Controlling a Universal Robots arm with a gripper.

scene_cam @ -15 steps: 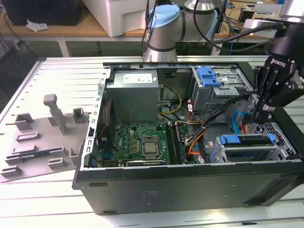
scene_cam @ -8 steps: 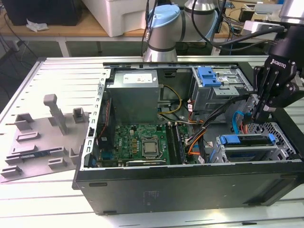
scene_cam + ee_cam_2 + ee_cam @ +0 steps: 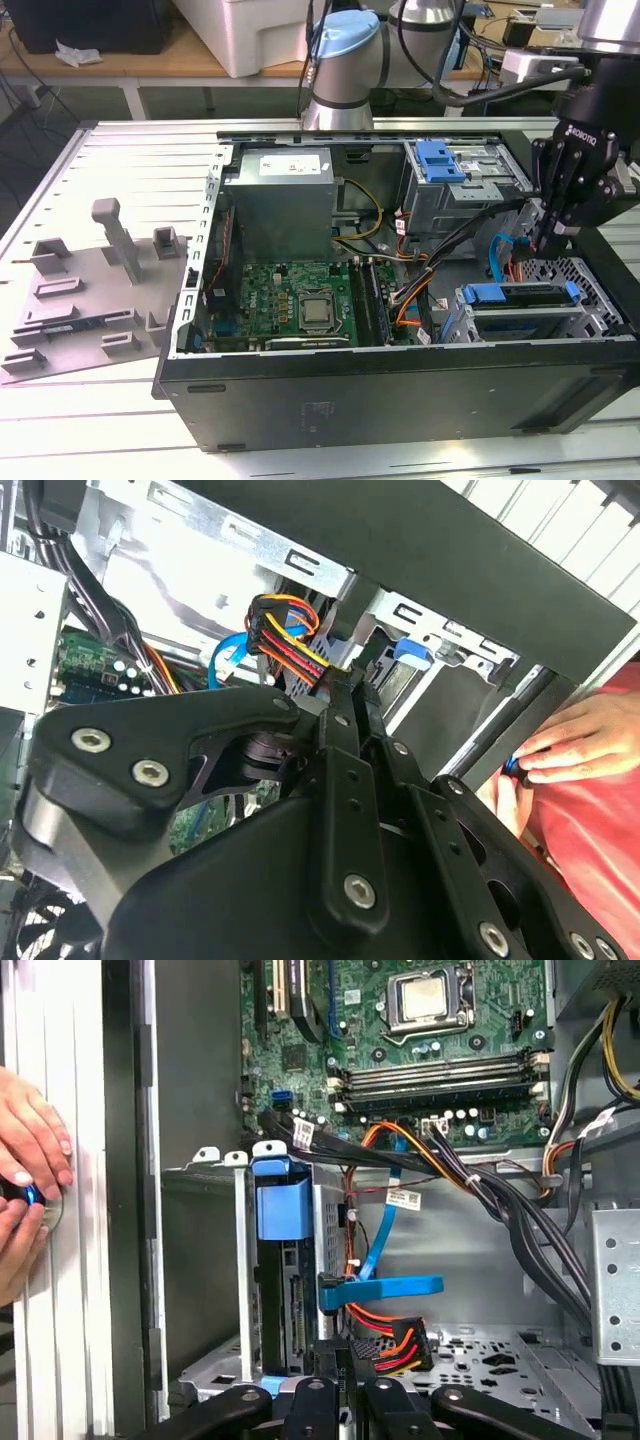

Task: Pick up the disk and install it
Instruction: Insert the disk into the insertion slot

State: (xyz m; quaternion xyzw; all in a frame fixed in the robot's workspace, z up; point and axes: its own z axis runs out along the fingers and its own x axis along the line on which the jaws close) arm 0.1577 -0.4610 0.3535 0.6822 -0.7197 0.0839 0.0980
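The black metal claw (image 3: 547,233), jaws nearly shut, apparently on something thin, hangs beside the flat disk (image 3: 285,1280), whose glossy blue plastic carrier sits edgewise in the grey metal drive bay (image 3: 200,1260).

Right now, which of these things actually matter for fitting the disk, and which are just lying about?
Part of the job:
the disk in its blue carrier, sitting in the drive cage
the gripper, close by

Just lying about:
power supply box
motherboard
second blue bracket
grey plate beside the case
a person's hands
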